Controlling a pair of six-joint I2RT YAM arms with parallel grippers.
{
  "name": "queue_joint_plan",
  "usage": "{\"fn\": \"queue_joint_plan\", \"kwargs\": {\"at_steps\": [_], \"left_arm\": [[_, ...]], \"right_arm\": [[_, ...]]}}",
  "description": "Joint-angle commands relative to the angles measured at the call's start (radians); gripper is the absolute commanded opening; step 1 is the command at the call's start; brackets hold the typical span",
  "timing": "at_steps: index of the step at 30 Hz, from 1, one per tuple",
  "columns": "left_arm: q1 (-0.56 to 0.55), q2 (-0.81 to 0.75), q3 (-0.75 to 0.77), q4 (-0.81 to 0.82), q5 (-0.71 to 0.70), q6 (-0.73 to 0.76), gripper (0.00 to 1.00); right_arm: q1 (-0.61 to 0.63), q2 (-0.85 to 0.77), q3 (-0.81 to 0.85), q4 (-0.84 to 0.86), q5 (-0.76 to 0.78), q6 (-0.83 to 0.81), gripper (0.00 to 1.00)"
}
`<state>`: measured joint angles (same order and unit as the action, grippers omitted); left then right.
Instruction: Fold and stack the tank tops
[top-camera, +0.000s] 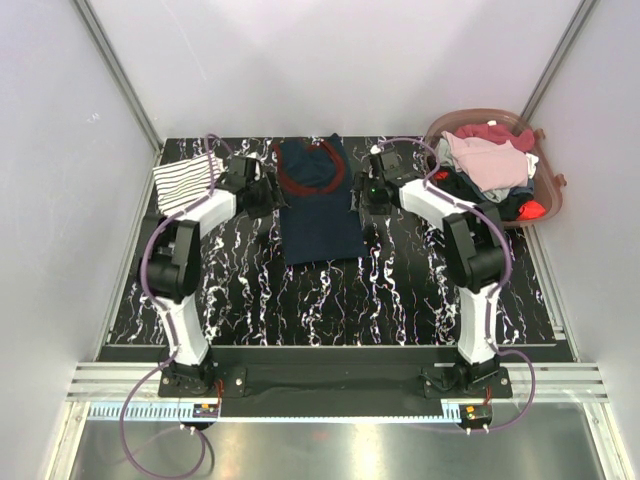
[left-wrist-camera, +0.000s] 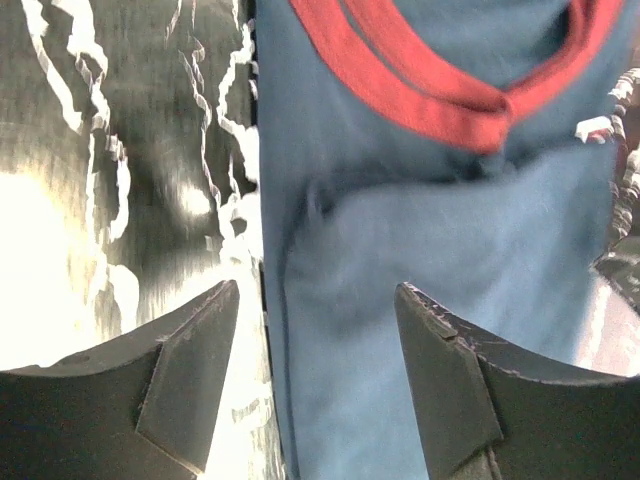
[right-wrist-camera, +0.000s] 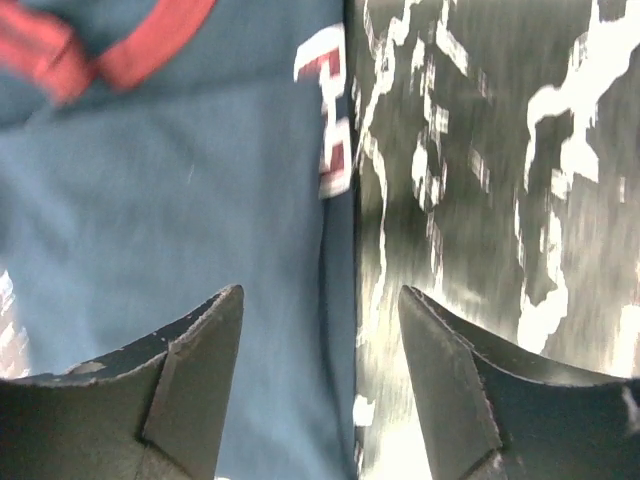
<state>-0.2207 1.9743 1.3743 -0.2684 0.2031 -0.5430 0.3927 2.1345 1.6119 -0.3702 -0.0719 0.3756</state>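
The dark navy tank top (top-camera: 318, 205) with red neck trim lies flat at the back middle of the table, folded into a narrow strip. My left gripper (top-camera: 268, 193) hovers at its left edge and my right gripper (top-camera: 365, 192) at its right edge. In the left wrist view the left gripper (left-wrist-camera: 318, 300) is open, its jaws straddling the edge of the navy cloth (left-wrist-camera: 420, 230). The right gripper (right-wrist-camera: 320, 300) is open too, over the opposite edge of the cloth (right-wrist-camera: 170, 190). Neither holds anything. The striped tank top (top-camera: 186, 180) lies folded at the far left.
A brown basket (top-camera: 557, 195) heaped with other clothes stands at the back right corner. The table (top-camera: 330, 300) is black with white marbling, and white walls close it in at the back and sides.
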Motion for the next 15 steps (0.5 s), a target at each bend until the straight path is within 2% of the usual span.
{"fn": "queue_joint_plan", "kwargs": {"at_steps": [1, 5, 15], "left_arm": [[-0.029, -0.184, -0.133, 0.107, -0.013, -0.027, 0.69], [-0.06, -0.271, -0.329, 0.175, 0.004, -0.078, 0.68], [-0.078, -0.339, -0.509, 0.187, 0.041, -0.08, 0.68]], "right_arm": [[-0.003, -0.198, -0.125, 0.108, -0.061, 0.055, 0.7], [-0.003, -0.274, -0.272, 0.126, -0.115, 0.08, 0.64], [-0.005, -0.323, -0.438, 0.139, -0.201, 0.097, 0.63]]}}
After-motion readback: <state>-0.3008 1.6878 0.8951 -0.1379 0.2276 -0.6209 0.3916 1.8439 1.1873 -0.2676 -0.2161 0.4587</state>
